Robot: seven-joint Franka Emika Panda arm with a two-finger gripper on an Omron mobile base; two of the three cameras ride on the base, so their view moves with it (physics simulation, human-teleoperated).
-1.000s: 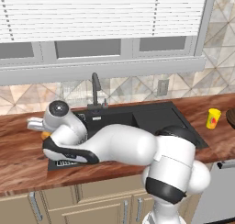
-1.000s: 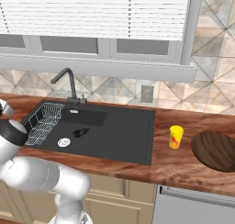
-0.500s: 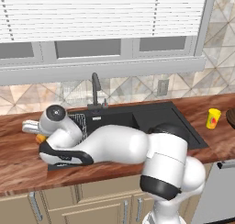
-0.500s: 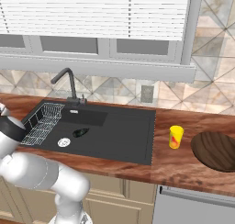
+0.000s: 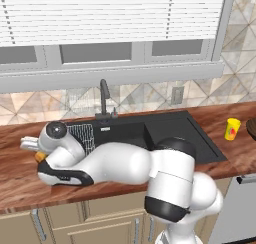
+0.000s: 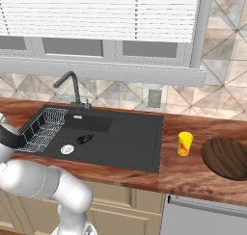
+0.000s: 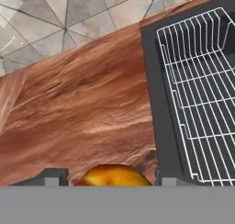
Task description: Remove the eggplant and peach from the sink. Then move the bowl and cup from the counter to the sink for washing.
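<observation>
Reddish wood-grain counter (image 5: 20,183) runs under a window with white blinds, backed by grey diamond-pattern tile. Set into it is the big black rectangular sink (image 6: 130,142), matte and flat-edged, with a thin white wire rack (image 6: 41,128) at its left end, a round silver drain (image 6: 67,149) and a dark bent faucet (image 6: 72,87). The eggplant (image 6: 84,139), a small dark tapered thing, lies on the basin floor just beside the drain. Off to the right on the counter stands the cup (image 6: 184,144), a small yellow cylinder with a red mark, and near it the bowl (image 6: 226,158), wide, shallow and brown with wood grain.

The glossy white arm reaches low and far to the left, stretched across the front of the sink, its hand over the counter left of the rack. The gripper (image 7: 112,177) stands fairly wide, with the peach (image 7: 114,176), round and orange-yellow, sitting between its two dark tips above the bare wood. Its orange also peeks out by the hand in the left base view (image 5: 40,156).
</observation>
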